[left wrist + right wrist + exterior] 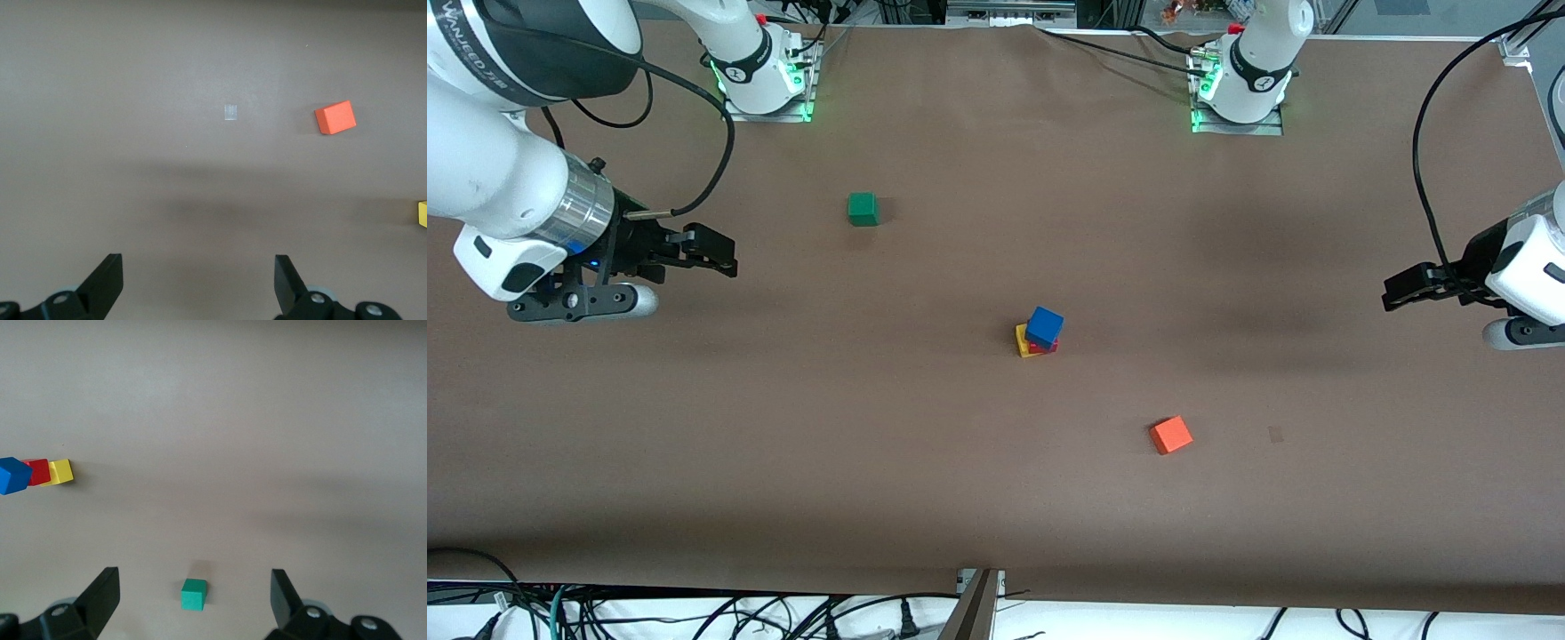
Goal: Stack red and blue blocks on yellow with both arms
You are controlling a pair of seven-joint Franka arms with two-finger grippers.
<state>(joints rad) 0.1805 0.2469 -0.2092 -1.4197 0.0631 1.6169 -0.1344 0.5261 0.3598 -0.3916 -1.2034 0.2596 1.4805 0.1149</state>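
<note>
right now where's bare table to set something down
Free: between green cube and the stack; the strip nearer the camera than orange cube. Tighter between stack and orange cube. Open right gripper and left gripper wait over the ends.

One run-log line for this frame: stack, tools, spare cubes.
stack: blue block on red block on yellow | left tool: open, empty | right tool: open, empty | loose: green cube, orange cube
</note>
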